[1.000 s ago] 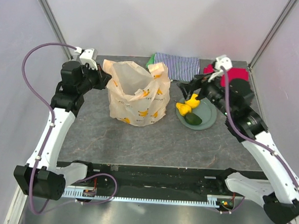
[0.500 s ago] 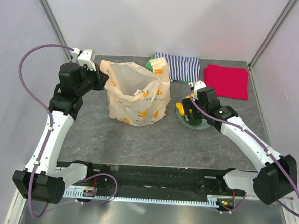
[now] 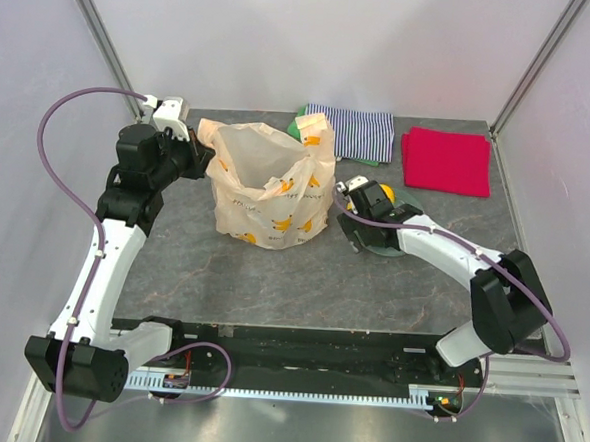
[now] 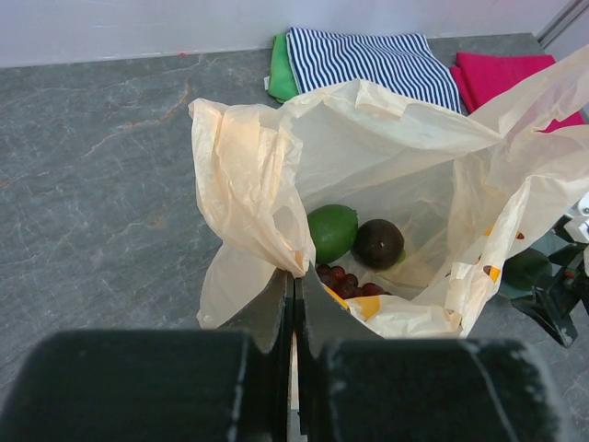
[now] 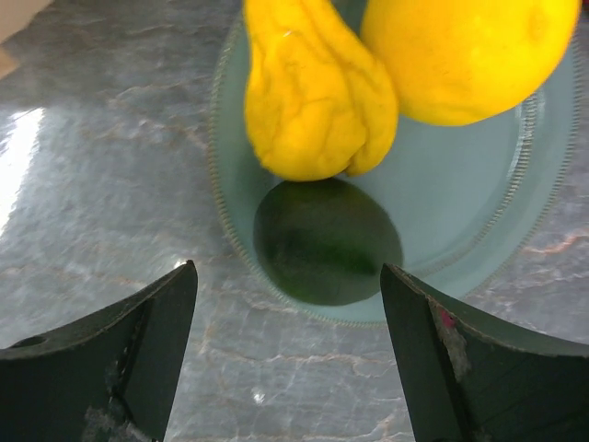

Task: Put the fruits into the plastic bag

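The plastic bag (image 4: pixel 396 157), pinched at the tip of the left gripper (image 4: pixel 294 285), is thin translucent film, crinkled and softly glossy. Inside it, just ahead of that gripper, the lime (image 4: pixel 331 232) has a smooth, faintly shiny skin and the grapes (image 4: pixel 345 281) are glossy. The fingers (image 5: pixel 138 350) of the right gripper (image 5: pixel 287 274) are matt black plastic. Between them the avocado (image 5: pixel 327 241) looks dull and smooth. Past it the pear-shaped fruit (image 5: pixel 313 92) has wrinkled, dimpled skin and the lemon (image 5: pixel 469 55) a fine-pored satin one. The plate (image 5: pixel 488 212) beneath is smooth and matt with a finely ribbed rim. The table (image 5: pixel 92 166) resembles polished veined stone, catching glare beyond one finger.
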Controlling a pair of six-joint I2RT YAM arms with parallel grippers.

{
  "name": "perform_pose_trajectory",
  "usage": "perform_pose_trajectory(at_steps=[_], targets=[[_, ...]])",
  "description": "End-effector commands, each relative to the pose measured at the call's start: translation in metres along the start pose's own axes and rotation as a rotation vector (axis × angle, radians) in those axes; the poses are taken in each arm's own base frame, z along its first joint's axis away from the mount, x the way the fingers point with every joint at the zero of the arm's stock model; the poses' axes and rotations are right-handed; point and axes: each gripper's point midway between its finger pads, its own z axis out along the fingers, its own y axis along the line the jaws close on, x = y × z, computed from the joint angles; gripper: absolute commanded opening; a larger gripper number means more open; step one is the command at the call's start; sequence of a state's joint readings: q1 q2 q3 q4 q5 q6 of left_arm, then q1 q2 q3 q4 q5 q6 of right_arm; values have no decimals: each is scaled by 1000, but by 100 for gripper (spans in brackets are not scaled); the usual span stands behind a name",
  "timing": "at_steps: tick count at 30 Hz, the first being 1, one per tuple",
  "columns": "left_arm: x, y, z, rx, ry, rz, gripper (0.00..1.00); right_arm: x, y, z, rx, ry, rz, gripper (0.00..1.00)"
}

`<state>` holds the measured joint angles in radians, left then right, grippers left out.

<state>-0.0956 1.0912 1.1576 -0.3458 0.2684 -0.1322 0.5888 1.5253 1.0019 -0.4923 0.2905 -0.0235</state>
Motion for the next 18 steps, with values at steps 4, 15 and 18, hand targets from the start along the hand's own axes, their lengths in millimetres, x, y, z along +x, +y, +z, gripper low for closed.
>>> perform_pose_trajectory(at_steps=[4,15,18], targets=[[-3,5,1,-13,-11,39,2,-31,-26,5,203,-63,-23,86],[-3,5,0,-13,-11,39,2,-22,-21,25,216,-27,-46,75],[-3,6,1,-13,-8,40,2,-18,-21,29,228,-8,-53,73]])
